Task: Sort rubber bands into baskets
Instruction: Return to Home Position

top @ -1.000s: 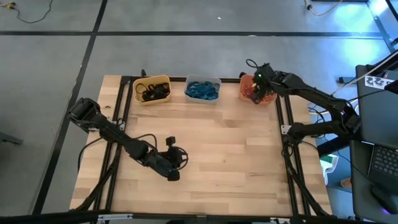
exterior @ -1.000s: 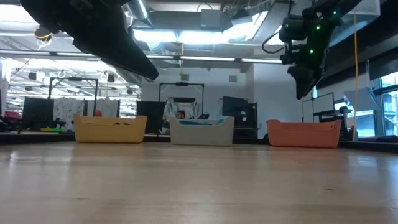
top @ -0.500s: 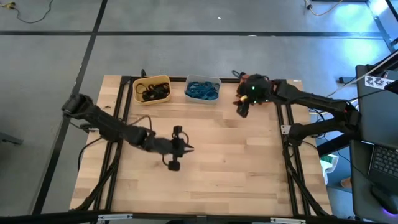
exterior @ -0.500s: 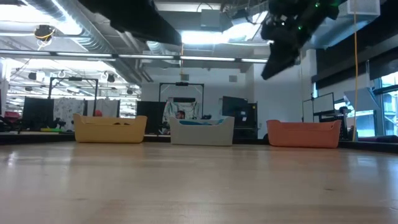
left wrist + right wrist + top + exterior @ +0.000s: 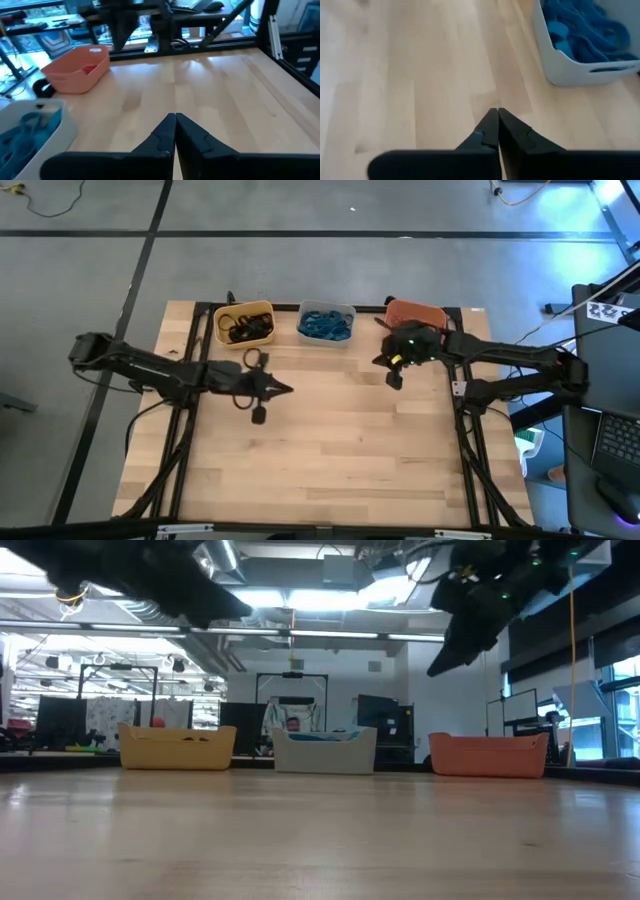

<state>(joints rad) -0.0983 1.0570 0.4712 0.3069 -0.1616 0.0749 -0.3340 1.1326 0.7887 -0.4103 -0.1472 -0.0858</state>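
Three baskets stand in a row at the table's far edge. The yellow basket (image 5: 244, 311) holds black rubber bands (image 5: 246, 329). Blue rubber bands (image 5: 325, 325) fill the pale grey basket (image 5: 326, 338). The orange basket (image 5: 418, 311) holds red-orange bands (image 5: 89, 70). My left gripper (image 5: 288, 389) is shut and holds nothing; it hangs over the table's middle, nearer than the yellow and grey baskets, pointing toward the right edge. My right gripper (image 5: 380, 361) is shut with nothing in it; it hangs above the table just in front of the orange basket, pointing toward the left.
Black frame rails run along the table's left side (image 5: 196, 370) and right side (image 5: 452, 370). The wood between the baskets and the near edge (image 5: 330, 470) lies bare. Beyond the table's right edge stand a desk and a laptop (image 5: 610, 440).
My left gripper has gone from the near-middle of the table toward the far edge and has turned until it points toward the right edge. My right gripper has left the orange basket and gone toward the left and near edges, tipping from pointing down to a slant.
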